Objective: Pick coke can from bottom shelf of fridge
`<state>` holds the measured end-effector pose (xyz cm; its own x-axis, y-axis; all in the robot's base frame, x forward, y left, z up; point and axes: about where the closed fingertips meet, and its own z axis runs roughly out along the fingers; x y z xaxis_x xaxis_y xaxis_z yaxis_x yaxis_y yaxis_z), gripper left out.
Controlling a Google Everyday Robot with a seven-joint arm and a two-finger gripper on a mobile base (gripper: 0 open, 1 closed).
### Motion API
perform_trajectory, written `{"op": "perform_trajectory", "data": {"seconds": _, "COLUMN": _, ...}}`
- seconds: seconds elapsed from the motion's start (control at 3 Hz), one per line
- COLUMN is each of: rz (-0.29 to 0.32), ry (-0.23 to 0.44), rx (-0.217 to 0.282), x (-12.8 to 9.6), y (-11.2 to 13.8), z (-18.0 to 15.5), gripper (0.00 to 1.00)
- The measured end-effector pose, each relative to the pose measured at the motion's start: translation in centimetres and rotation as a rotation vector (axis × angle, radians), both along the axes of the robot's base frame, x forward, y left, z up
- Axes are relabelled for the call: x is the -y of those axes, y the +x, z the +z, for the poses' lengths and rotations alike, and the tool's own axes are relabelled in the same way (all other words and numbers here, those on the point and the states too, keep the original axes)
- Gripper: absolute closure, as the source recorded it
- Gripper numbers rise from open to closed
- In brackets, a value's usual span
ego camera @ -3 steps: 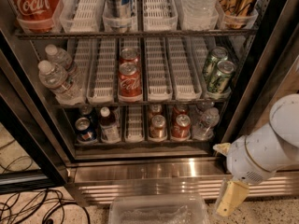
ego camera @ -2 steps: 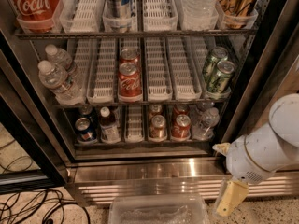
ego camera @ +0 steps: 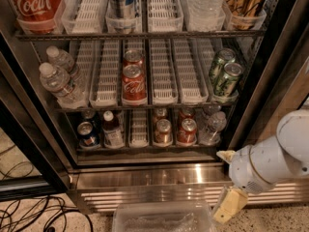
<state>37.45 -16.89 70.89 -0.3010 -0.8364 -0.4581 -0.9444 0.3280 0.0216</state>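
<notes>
while the end effector [ego camera: 225, 181] hangs released, empty, low beside the fridge [ego camera: 145, 179] | coke can [ego camera: 187, 131] upright on bottom shelf [ego camera: 139, 129]

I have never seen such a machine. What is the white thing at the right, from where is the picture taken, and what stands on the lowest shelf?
The white thing is a robot arm; its gripper, the beige part, hangs low at the right, outside the fridge, holding nothing. The one camera looks down from above. On the bottom shelf stand, from left to right in the picture, a dark blue can, a small bottle, a brownish-red can, the bright red coke can and a water bottle. The robot should take the coke can.
</notes>
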Motion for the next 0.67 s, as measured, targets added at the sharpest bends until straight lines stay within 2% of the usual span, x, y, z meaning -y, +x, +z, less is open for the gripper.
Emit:
{"op": "perform_trajectory", "data": {"seconds": 0.33, "rz": -0.099, "ry": 0.038, "rx": 0.094, "x": -0.11, "y": 1.36, "z": -1.16, "gripper": 0.0}}
{"op": "perform_trajectory", "data": {"seconds": 0.67, "rz": -0.191, "ry": 0.092, "rx": 0.216, "x": 0.18, "y": 2.36, "z": -1.63, "gripper": 0.0}}
